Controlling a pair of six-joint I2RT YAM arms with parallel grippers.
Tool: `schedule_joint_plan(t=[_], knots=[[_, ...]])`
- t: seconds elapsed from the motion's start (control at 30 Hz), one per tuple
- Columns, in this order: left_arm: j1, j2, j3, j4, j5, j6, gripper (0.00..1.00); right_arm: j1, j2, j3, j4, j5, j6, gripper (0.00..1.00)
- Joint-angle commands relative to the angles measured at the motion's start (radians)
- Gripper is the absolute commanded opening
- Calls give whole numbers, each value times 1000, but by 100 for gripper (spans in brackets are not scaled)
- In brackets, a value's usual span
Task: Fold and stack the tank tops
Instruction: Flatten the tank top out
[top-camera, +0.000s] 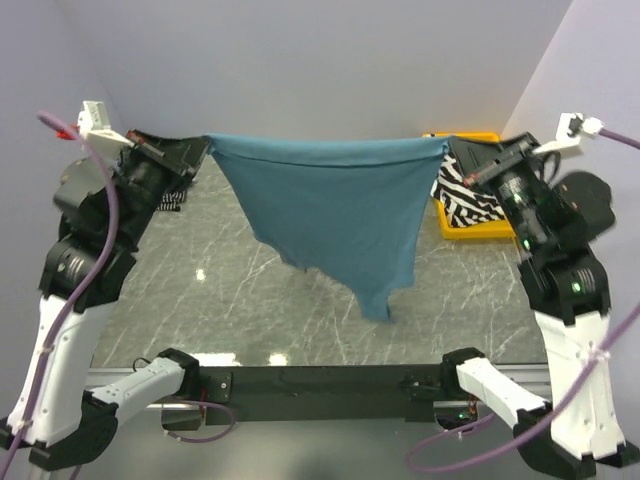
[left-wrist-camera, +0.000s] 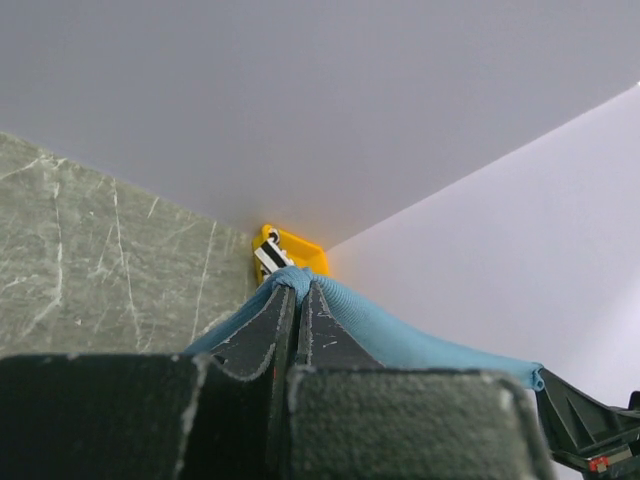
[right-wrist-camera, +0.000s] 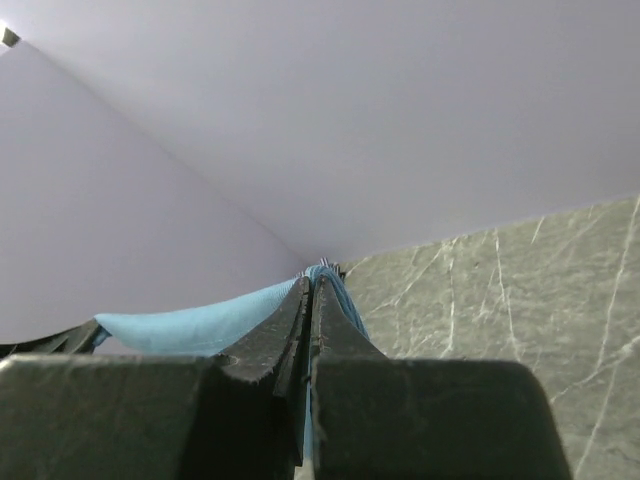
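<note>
Teal top (top-camera: 340, 210) is up in the air over the bench (top-camera: 220, 300), its top edge stretched left-right between the arms. Left gripper (top-camera: 204, 146) is clamped on one corner, right gripper (top-camera: 449, 149) on the other. The rest droops below. Black-and-white top (top-camera: 462, 195) lies in the yellow tray (top-camera: 480, 236), far right.

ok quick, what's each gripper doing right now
left gripper: shut on one upper corner of the teal tank top, held up off the table
right gripper: shut on the opposite upper corner of it
</note>
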Motion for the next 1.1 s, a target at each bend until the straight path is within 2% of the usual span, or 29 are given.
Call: schedule_joint_plan(t=[0.0,0.13,0.27,0.33,0.37,0.43,0.47,0.5,0.53,0.57,0.63,0.67,0.73,0.77,0.8,0.87,0.9,0.93,0.97,1.0,1.03,1.07], knots=[[28,101,22,96,-24,-37,0,-11,133,41,77,-40,17,0],[132,222,58,190,84,-86,1,-35,324,103,160,-108,46,0],[226,404,133,289,194,-129,1,-66,499,245,255,-168,72,0],[269,481,226,313,261,-146,0,-81,577,328,289,-203,92,0],[281,559,261,338,286,-152,0,-95,663,425,295,-218,99,0],[312,639,405,343,355,-155,1,-107,779,519,318,-277,129,0],[316,715,464,320,372,-149,1,-115,820,631,316,-300,138,0],[329,749,589,303,389,-142,1,-124,858,690,307,-318,145,0],[335,780,648,283,410,-126,1,-126,918,745,281,-327,146,0],[339,821,692,257,420,-123,1,-130,942,835,272,-333,149,0],[353,826,728,254,429,-120,1,-145,970,876,258,-343,157,0],[353,793,699,261,427,-120,1,-149,963,850,264,-350,161,0],[353,744,539,318,430,-131,1,-161,905,754,310,-376,175,0],[353,690,479,336,432,-137,1,-162,874,604,335,-379,180,0],[353,666,354,359,434,-149,1,-162,811,437,386,-386,188,0],[350,571,200,398,444,-172,1,-164,748,263,439,-395,191,0],[341,534,24,418,440,-183,1,-162,719,174,492,-402,203,0],[332,496,-64,456,428,-194,1,-162,661,-14,523,-410,214,0],[323,421,-230,461,408,-197,1,-162,632,-111,554,-425,224,0],[295,384,-313,464,373,-201,1,-158,601,-212,616,-435,247,0],[281,350,-394,465,354,-214,1,-155,555,-397,647,-442,252,0],[267,283,-556,466,339,-224,1,-147,535,-482,668,-445,252,0]])
